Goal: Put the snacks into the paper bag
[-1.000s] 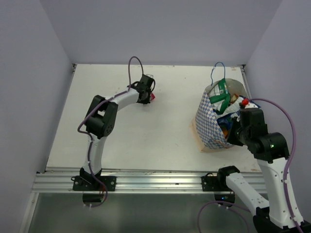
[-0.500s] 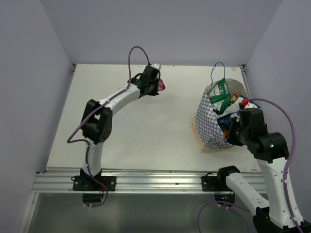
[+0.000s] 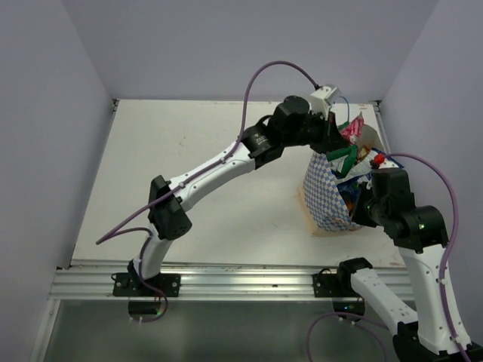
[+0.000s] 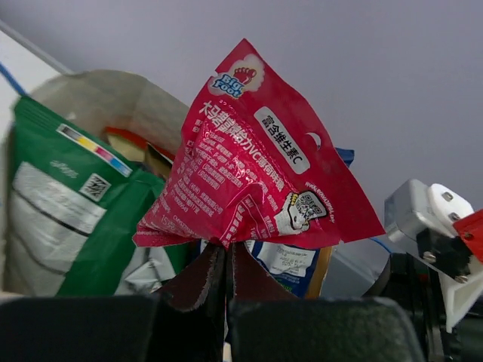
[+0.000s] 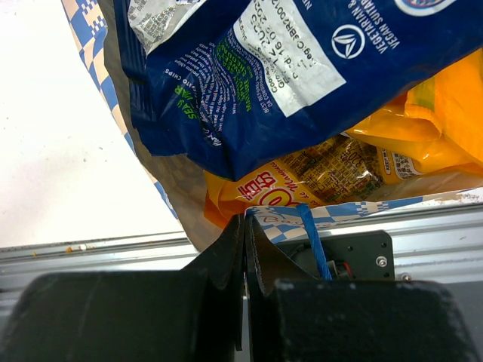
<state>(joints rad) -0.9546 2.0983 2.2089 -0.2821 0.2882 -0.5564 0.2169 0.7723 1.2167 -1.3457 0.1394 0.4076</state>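
Top external view: aluminium rail (image 3: 226,276) bounds the white bench (image 3: 226,204) at its near edge. Right hand (image 5: 244,230) is clamped on the bag (image 3: 323,192) rim, bench right. Left hand (image 3: 341,138) grips the pink packet (image 3: 352,129) over the bag mouth. Lilac walls (image 3: 226,45) enclose three sides.

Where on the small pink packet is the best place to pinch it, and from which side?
The flat crimped end seam, approached edge-on with a finger on each face: it is thin and flat, unlike the puffed middle. The left pincer holds the pink packet that way, shut on its lower edge, over the paper bag.
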